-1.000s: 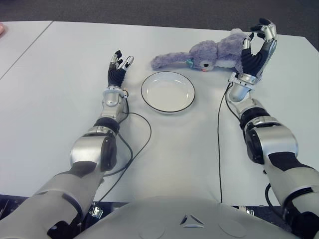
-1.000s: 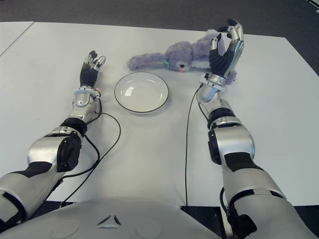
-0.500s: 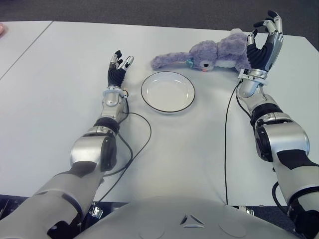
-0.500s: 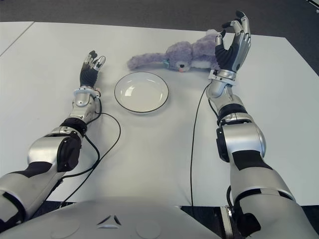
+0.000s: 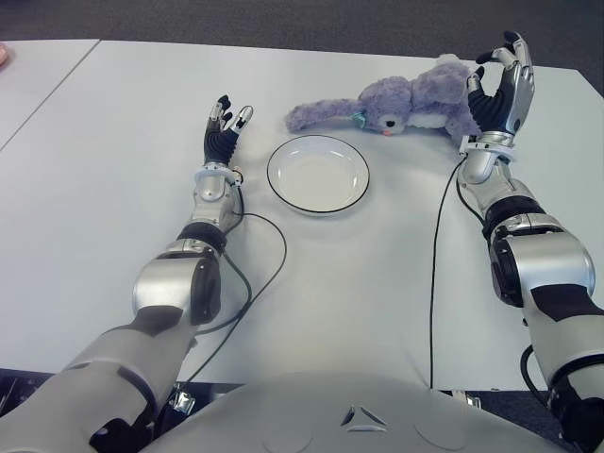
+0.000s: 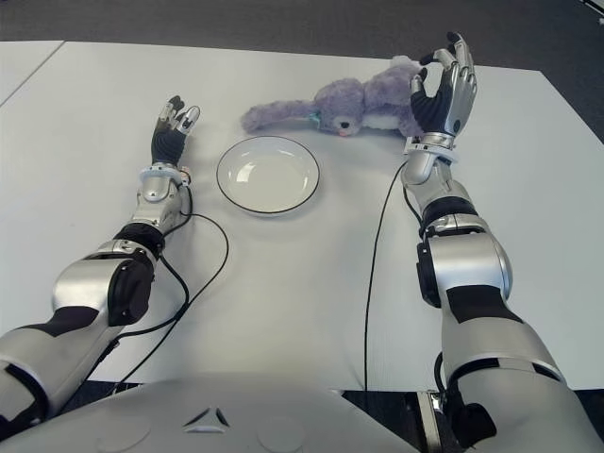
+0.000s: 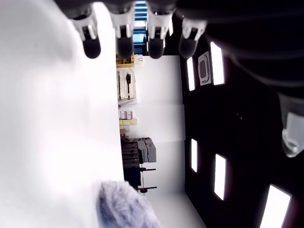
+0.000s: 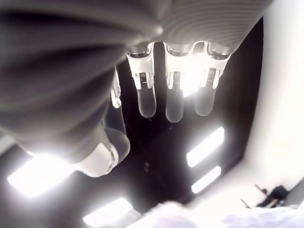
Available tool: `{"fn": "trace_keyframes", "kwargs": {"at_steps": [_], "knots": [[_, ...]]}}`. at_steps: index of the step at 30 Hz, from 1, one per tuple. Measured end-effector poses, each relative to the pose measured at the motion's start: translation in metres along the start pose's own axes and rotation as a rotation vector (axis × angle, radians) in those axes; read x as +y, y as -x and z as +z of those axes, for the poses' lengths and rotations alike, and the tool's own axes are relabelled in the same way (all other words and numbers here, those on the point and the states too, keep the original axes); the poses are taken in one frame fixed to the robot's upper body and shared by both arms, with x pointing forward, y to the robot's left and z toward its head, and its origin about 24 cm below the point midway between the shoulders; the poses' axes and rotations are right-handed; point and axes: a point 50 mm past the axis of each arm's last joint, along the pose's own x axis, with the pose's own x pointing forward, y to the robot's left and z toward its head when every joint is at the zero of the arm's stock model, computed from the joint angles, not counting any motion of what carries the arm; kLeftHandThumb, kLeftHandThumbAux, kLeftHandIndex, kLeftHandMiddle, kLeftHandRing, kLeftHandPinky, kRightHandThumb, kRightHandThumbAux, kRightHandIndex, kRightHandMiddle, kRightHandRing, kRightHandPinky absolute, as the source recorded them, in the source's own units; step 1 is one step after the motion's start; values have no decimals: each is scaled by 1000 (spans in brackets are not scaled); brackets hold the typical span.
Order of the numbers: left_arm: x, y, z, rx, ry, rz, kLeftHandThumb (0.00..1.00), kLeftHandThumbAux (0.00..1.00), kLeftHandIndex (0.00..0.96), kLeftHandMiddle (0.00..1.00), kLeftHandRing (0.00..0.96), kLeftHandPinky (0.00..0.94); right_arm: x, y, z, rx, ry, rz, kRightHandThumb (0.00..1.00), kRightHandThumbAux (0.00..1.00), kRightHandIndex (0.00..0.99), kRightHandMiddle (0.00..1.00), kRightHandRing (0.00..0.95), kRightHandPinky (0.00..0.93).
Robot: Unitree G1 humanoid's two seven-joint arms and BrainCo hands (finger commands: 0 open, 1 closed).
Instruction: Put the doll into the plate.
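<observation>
A purple plush doll [image 5: 401, 102] lies stretched out on the white table [image 5: 359, 274], behind and to the right of a round white plate [image 5: 318, 174] with a dark rim. My right hand [image 5: 498, 90] is raised just past the doll's right end, palm toward it, fingers [image 8: 174, 97] spread and holding nothing. My left hand [image 5: 225, 127] shows to the left of the plate, fingers [image 7: 121, 40] extended, with nothing in it. The plate holds nothing.
A second white table [image 5: 38, 80] adjoins at the far left. Black cables [image 5: 434, 264] trail from both wrists across the table. Dark floor lies beyond the far edge [image 5: 283, 24].
My right hand has shifted to the right and slightly back, from over the doll's right end to beside it. The doll, plate and left hand have not moved.
</observation>
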Motion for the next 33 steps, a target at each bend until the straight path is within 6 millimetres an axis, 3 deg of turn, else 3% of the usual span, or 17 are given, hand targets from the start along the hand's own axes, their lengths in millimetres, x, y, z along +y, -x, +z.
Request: {"fn": "trace_keyframes", "kwargs": {"at_steps": [10,16,17,18,20,25,33], "knots": [[0,0,0,0,1,0,0,447,19,6,1,6,-6,-1,-17,32,172,105,668,735,407,79,18,16],[0,0,0,0,-1,-1,0,440,21,4,1,13,-8,-2,-24,42,239,168,667,736,403,30,2,2],[0,0,0,0,-2,-2,0,440,20,5,2,13,-9,-2,-25,46,249,181,557,720,359,19,1,1],[0,0,0,0,-2,-3,0,442,18,5,3,11,-9,-2,-26,51,258,194,383,701,293,12,0,0],[0,0,0,-1,-3,-4,0,441,16,5,4,14,-9,-1,-29,62,275,221,197,670,204,4,0,0],[0,0,0,-1,-5,-5,0,432,12,3,4,20,-9,-1,-35,92,315,287,68,596,55,0,0,0],[0,0,0,-1,-5,-5,0,421,0,0,1,24,-10,0,-40,117,358,343,23,489,2,0,0,0]]}}
